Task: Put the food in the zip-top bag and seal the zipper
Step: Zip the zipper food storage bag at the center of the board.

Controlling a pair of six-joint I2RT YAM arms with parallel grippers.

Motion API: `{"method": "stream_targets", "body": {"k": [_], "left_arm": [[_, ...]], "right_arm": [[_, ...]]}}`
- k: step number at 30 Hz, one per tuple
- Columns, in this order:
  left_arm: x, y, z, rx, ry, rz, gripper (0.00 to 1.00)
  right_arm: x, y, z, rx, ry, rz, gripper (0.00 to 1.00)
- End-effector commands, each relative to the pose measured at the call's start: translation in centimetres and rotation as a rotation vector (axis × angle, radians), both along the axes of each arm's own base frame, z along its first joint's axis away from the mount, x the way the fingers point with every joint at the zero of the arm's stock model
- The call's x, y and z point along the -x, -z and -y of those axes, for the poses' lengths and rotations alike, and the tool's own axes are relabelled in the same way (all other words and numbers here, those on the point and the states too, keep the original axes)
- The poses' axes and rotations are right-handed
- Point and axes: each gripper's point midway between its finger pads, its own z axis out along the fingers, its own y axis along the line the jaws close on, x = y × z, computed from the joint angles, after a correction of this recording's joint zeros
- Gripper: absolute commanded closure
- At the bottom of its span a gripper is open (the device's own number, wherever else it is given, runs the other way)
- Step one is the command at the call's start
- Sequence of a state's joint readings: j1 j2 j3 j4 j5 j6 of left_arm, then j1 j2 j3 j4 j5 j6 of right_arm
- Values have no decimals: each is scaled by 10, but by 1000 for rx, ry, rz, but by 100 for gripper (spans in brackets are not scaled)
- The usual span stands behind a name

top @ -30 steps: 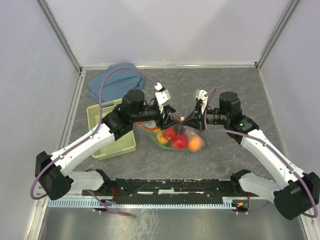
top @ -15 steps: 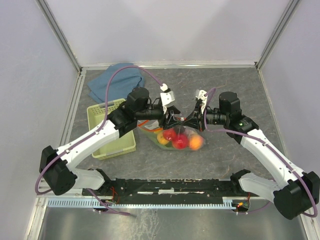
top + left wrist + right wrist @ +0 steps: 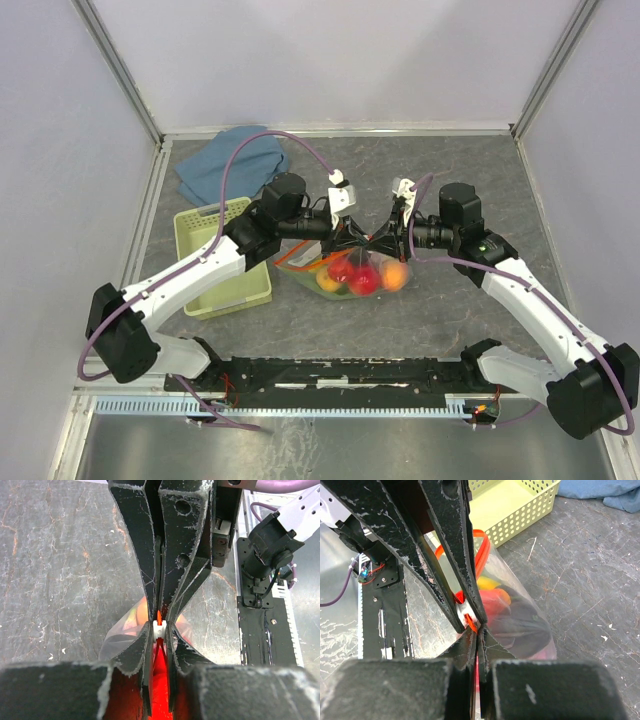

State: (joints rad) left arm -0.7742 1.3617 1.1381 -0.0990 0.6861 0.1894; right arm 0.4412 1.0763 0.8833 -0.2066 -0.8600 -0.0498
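Though the top view shows only left gripper (image 3: 352,240) and right gripper (image 3: 384,240) meeting tip to tip above the zip-top bag (image 3: 305,275) mid-table, just right of the basket (image 3: 225,270), wrist cams resolve it: left clenched on the white slider (image 3: 158,628), right pinching the zipper (image 3: 469,621) end. Right cam also shows food (image 3: 492,600) inside. Sealed length hidden by fingers. Left cam: bag mostly cut off, red blur.
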Motion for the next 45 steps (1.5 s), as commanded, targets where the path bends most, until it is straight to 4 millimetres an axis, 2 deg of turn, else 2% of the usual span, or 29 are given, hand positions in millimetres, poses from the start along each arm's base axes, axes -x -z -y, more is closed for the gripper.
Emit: {"method": "stream_targets", "body": {"k": [1, 15, 21, 24, 27, 30, 32, 36, 38, 40, 44, 45], "left_arm": [[-1, -23, -7, 44, -10, 105, 97], [-16, 1, -35, -14, -137, 57, 97], [-7, -5, -26, 2, -60, 28, 97], [-5, -7, -20, 6, -26, 12, 97], [-3, -10, -17, 12, -8, 9, 97], [1, -14, -15, 21, 9, 14, 97], [3, -17, -15, 26, 16, 17, 97], [4, -21, -14, 31, 23, 20, 97], [6, -23, -13, 33, 29, 21, 97], [7, -23, -12, 33, 38, 21, 97], [7, -20, -13, 19, 26, 14, 97], [6, -18, -14, 11, 10, 11, 97]], "right_arm": [[-2, -35, -3, -75, -4, 118, 98], [-11, -38, 5, -81, 60, 126, 98], [-8, -35, -1, -89, 2, 86, 98], [-6, -34, -4, -81, -33, 64, 89], [-5, -34, -5, -82, -45, 65, 67], [-6, -32, -6, -82, -49, 66, 51], [-6, -31, -7, -83, -59, 59, 46], [-8, -23, -9, -70, -68, 37, 44], [-10, -20, -10, -65, -69, 29, 44], [-12, -19, -10, -64, -66, 27, 52], [-19, -21, -8, -57, -23, 57, 95], [-20, -23, -6, -57, -9, 68, 97]]}}
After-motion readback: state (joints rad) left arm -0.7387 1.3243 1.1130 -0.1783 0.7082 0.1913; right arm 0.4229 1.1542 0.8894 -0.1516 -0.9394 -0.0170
